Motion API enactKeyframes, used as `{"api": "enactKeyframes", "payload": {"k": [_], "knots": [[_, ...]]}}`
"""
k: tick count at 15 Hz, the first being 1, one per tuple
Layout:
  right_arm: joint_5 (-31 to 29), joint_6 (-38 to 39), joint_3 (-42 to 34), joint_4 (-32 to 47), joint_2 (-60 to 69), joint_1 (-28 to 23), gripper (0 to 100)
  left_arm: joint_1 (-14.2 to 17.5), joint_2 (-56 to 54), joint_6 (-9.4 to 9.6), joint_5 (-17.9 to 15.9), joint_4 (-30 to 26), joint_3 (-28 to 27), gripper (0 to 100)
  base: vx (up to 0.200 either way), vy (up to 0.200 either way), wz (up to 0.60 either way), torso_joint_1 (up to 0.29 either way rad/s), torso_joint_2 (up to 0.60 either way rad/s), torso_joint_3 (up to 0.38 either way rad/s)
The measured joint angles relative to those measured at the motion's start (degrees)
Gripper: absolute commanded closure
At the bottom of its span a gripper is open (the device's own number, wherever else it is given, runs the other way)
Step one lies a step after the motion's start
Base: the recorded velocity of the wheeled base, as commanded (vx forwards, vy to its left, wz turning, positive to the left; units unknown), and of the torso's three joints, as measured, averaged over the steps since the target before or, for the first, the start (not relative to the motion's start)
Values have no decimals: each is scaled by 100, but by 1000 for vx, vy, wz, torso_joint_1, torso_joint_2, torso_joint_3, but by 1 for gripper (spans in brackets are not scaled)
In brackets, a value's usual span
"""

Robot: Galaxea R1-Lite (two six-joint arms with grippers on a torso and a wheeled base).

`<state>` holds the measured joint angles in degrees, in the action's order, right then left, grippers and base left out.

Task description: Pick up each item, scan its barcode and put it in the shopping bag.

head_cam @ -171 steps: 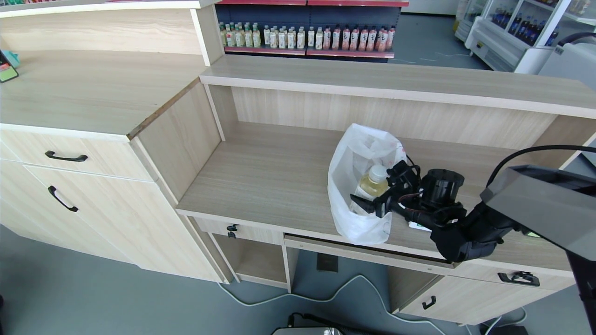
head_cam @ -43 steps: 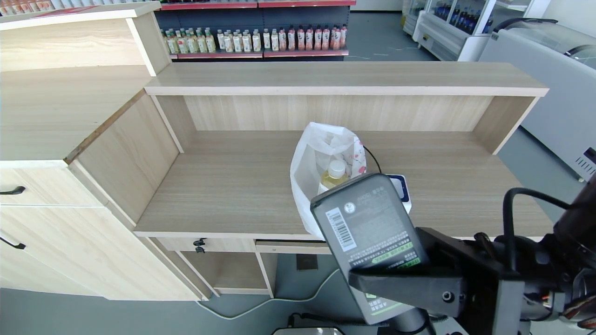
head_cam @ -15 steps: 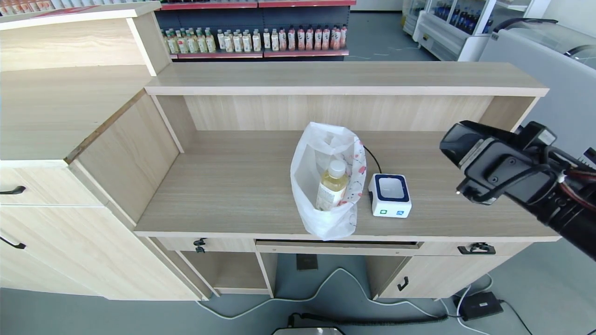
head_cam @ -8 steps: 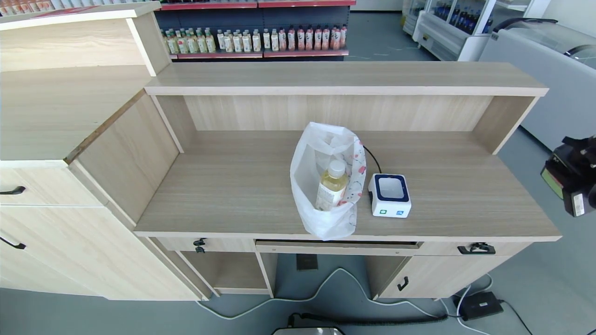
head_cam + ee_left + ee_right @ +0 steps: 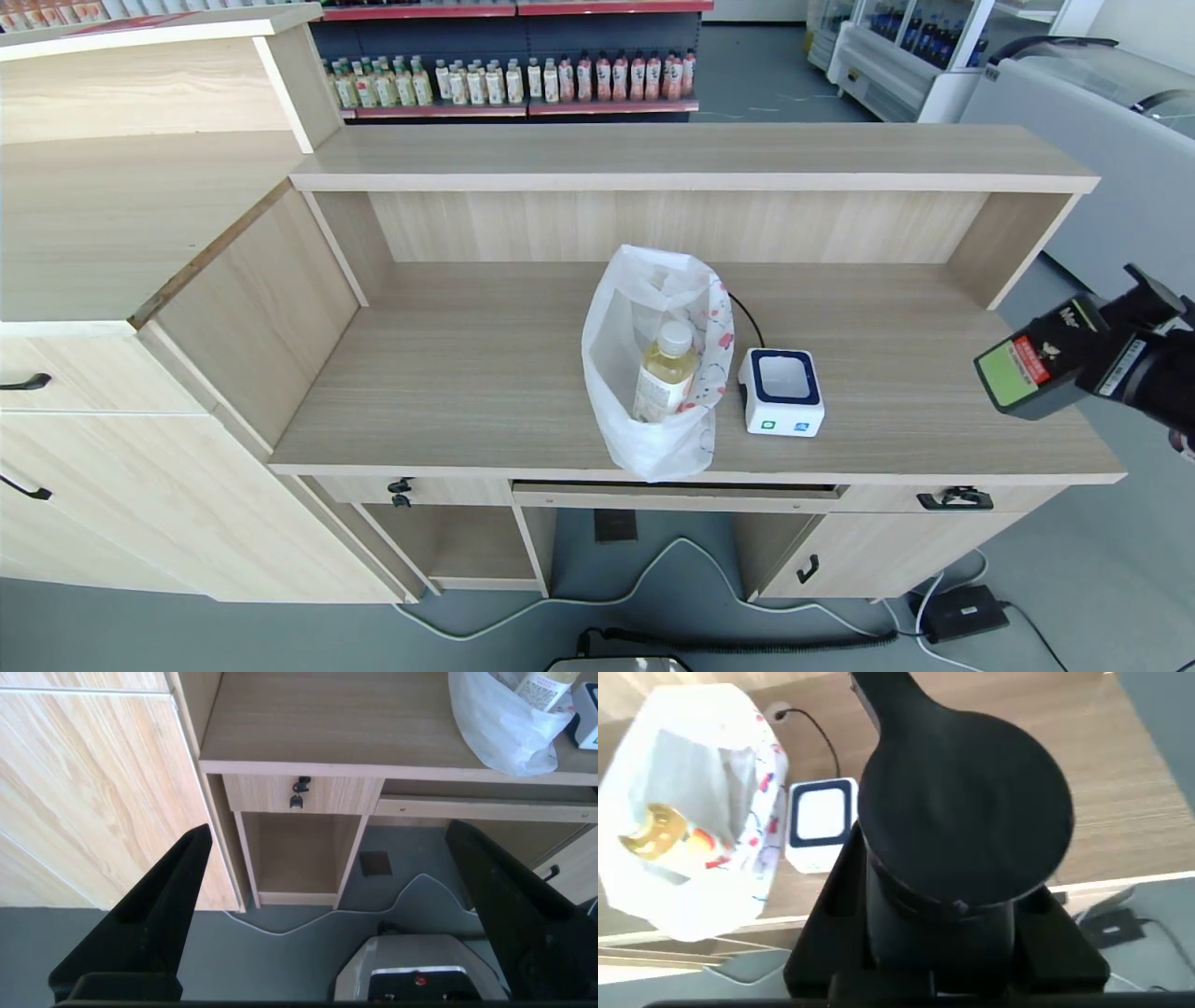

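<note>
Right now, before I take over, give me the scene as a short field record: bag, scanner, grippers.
shopping bag: open, upright on counter
bottle: upright inside bag
scanner: beside bag, on its right
right gripper: shut on dark container, raised near counter's right end
left gripper: open, raised before counter

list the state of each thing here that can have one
shopping bag: open, upright on the counter
bottle: capped, upright inside the shopping bag
scanner: face up, beside the shopping bag
dark container: held in the air
right gripper: shut on the dark container
left gripper: open, empty
</note>
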<state>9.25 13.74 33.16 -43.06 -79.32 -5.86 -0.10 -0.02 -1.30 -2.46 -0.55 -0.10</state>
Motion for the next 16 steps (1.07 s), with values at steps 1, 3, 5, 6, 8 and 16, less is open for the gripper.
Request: {"api": "enactKeyframes", "payload": {"k": [1, 3, 5, 6, 8, 16], "knots": [[40, 394, 289, -79, -201, 124, 100, 0, 0, 0, 0, 0, 0, 0, 0, 0, 0, 0, 0, 0], [78, 1023, 1030, -185, -835, 278, 100, 0, 0, 0, 1, 0, 0, 0, 0, 0, 0, 0, 0, 0], [282, 1385, 1847, -286, -1626, 339, 100, 0, 0, 0, 1, 1, 0, 0, 0, 0, 0, 0, 0, 0], [530, 1488, 2175, -366, -1982, 341, 100, 0, 0, 0, 1, 0, 0, 0, 0, 0, 0, 0, 0, 0], [1012, 1497, 2519, -460, -2517, 355, 100, 2, 0, 0, 0, 0, 0, 0, 0, 0, 0, 0, 0, 0], [1130, 892, 2356, -607, -3484, 551, 100, 0, 0, 0, 0, -2, 0, 0, 0, 0, 0, 0, 0, 0]]}}
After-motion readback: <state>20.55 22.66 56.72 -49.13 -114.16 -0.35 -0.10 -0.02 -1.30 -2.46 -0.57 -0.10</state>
